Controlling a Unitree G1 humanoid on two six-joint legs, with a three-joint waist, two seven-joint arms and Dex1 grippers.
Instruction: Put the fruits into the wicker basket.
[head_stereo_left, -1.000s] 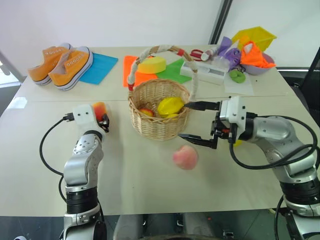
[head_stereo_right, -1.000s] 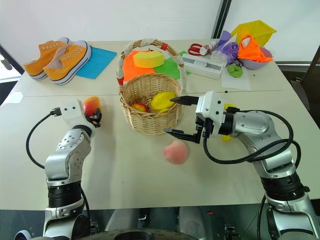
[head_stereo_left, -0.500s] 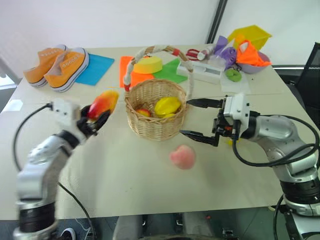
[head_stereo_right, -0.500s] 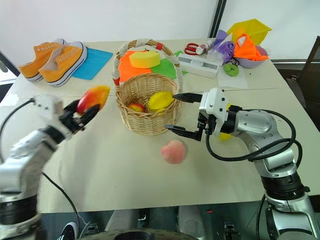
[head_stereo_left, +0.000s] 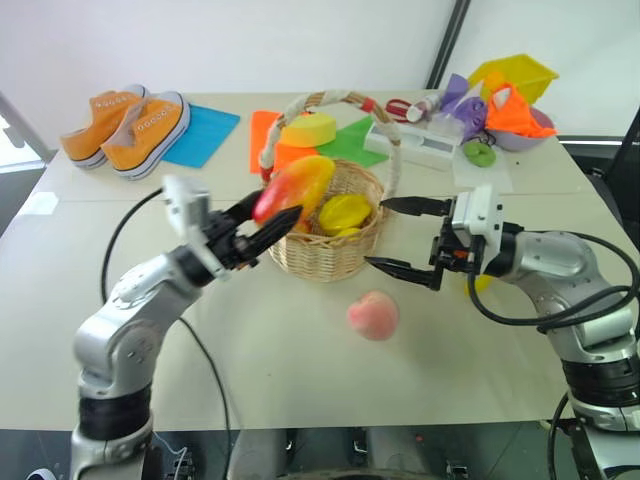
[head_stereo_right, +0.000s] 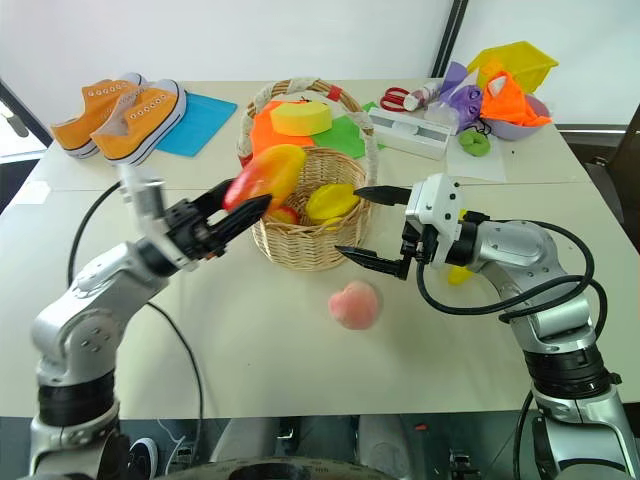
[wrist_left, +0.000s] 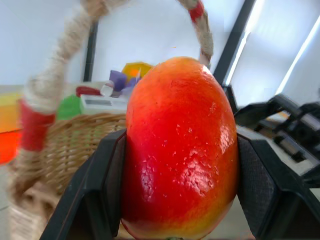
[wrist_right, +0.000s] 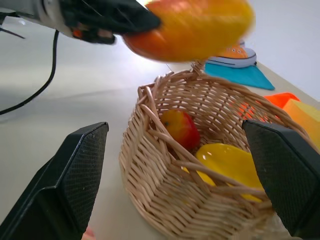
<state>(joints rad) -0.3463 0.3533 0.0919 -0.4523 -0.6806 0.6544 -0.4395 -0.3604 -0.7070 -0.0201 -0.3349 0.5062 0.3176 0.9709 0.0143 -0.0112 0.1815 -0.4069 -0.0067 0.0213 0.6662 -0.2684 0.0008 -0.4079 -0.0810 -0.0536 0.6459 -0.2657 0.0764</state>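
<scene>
We find the left claw (head_stereo_left: 262, 222) clamped on the mango (head_stereo_left: 293, 187), one black finger on each flank of the fruit, as the left wrist view confirms. The mango is held off the bench (head_stereo_left: 250, 340), left of centre in the left eye view, at the near-left rim of the wicker basket (head_stereo_left: 330, 255) and just above it.

The right claw (head_stereo_left: 400, 238) stands wide apart and carries nothing. It sits right of centre, its fingers pointing toward the basket's right wall, one finger level with the rim and the other near the base.

In the right wrist view we note two fruits lying in the basket: a small red-and-yellow fruit (wrist_right: 180, 127) against the wall and a yellow lumpy fruit (wrist_right: 227, 162) beside it.

The pink peach (head_stereo_left: 373, 315) lies on the bench below centre, in front of the basket and apart from it, below the right claw.

At upper left of the frame a pair of orange shoes (head_stereo_left: 125, 125) rests beside a blue sheet (head_stereo_left: 202, 135). A yellow sponge disc (head_stereo_left: 307, 129) lies behind the basket.
</scene>
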